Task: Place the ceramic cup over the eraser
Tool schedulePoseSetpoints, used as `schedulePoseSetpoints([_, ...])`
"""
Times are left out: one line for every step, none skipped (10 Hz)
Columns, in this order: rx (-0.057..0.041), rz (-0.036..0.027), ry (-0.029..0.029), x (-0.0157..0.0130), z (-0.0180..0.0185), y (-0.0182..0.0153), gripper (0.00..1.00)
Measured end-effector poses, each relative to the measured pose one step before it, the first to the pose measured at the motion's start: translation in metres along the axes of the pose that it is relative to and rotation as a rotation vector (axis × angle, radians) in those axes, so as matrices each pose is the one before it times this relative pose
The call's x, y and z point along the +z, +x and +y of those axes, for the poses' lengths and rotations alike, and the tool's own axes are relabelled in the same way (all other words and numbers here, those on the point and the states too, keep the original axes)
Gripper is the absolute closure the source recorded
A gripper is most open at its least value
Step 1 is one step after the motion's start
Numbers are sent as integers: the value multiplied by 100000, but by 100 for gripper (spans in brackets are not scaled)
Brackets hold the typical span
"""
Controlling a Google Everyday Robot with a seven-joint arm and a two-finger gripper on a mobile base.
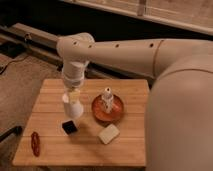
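Observation:
The ceramic cup point(73, 107) is a small white tapered cup held at its top by my gripper point(74, 94), which hangs down from the arm's wrist over the left middle of the wooden table point(55, 155). The cup hangs just behind the eraser point(69, 127), a small black block on the table, and a little to its right. The cup's lower edge is well above the eraser and apart from it. The cup does not touch the table.
A reddish-brown bowl point(114, 114) with a small white object point(107, 98) in it stands right of the cup. A cream-white slab point(108, 134) lies in front of the bowl. A red elongated object point(35, 143) lies near the front left corner. My large arm fills the right side.

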Motion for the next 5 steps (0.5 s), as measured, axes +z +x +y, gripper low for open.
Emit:
schedulePoseSetpoints([202,-989,120,-304,1090,-379,100])
schedulePoseSetpoints([-317,-1047,160,-238,630,-579,100])
schedulePoseSetpoints([-830,-1064,18,-185,622,-800,100])
schedulePoseSetpoints([-797,-724,-203,8,382,-489,100])
schedulePoseSetpoints([-1342,-565,-401,126,409,-691,100])
